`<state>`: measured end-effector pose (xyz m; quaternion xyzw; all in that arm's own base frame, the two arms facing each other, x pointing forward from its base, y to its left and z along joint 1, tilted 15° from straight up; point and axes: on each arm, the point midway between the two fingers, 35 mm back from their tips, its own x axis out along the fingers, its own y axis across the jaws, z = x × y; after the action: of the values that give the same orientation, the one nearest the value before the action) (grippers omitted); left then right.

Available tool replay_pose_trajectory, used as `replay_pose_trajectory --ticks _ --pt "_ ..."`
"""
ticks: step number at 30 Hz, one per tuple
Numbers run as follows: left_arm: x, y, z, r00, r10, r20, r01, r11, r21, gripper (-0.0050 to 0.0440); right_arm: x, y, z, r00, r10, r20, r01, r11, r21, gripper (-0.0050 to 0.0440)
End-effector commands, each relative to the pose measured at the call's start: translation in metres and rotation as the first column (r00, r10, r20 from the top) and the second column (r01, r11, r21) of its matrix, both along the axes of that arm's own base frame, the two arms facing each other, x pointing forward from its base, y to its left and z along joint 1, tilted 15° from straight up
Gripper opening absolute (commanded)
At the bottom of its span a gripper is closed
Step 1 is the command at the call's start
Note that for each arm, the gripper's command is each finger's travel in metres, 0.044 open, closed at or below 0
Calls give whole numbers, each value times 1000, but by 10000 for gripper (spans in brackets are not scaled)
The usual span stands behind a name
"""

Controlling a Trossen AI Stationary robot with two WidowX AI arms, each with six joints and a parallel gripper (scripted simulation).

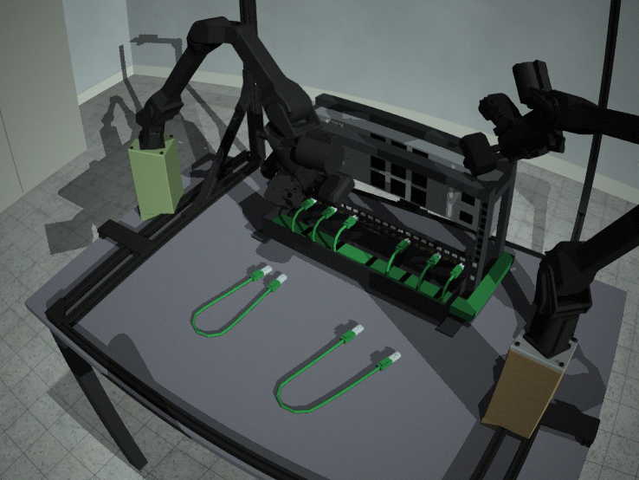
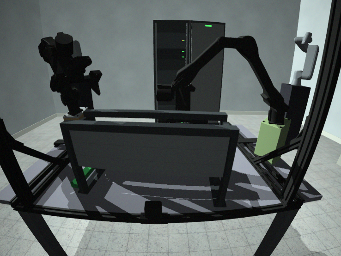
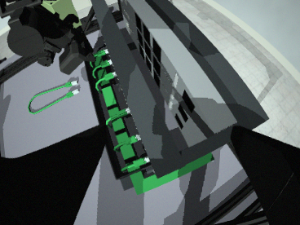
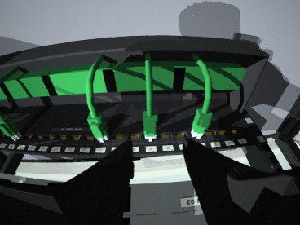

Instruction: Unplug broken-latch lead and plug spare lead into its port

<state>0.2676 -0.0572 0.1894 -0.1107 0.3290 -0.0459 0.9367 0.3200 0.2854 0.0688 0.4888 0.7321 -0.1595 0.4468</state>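
Note:
The patch panel (image 1: 372, 222) (image 4: 69, 149) sits low in the black rack (image 1: 500, 206) (image 2: 148, 149) (image 3: 228, 102). Six green leads are plugged in, three at each end. My right gripper (image 1: 315, 196) (image 4: 157, 145) is open and empty. It stands just in front of the panel, in line with the middle lead (image 1: 328, 210) (image 4: 150, 124) of the three at that end, close to its plug but apart from it. My left gripper (image 1: 487, 132) (image 3: 169, 131) is wide open and empty, high above the rack's other end. Two spare leads (image 1: 227, 309) (image 3: 49, 98) (image 1: 330, 382) lie on the table.
A green tie bar (image 1: 485, 288) (image 4: 134, 79) (image 3: 163, 179) runs along the rack's front foot and holds the leads' cables. The right arm's green base (image 1: 154, 175) (image 2: 271, 137) and the left arm's tan base (image 1: 521, 392) stand at the table's sides. Black frame rails run along the table edges.

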Motion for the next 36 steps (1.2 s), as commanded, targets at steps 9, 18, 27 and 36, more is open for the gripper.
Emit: replay_pose_trajectory --ticks 9,18,27,36 --pt "0 0 0 1000 0 0 0 1000 0 440 -4 37 -47 1000 -3 8 3 1000 2 176" --pt "0 0 0 1000 0 0 0 1000 0 440 -4 37 -47 1000 -3 8 3 1000 2 176" --pt "0 0 0 1000 0 0 0 1000 0 440 -4 37 -44 1000 -1 11 0 1000 6 0" --pt "0 0 0 1000 0 0 0 1000 0 440 -5 36 -45 1000 0 7 0 1000 3 0"
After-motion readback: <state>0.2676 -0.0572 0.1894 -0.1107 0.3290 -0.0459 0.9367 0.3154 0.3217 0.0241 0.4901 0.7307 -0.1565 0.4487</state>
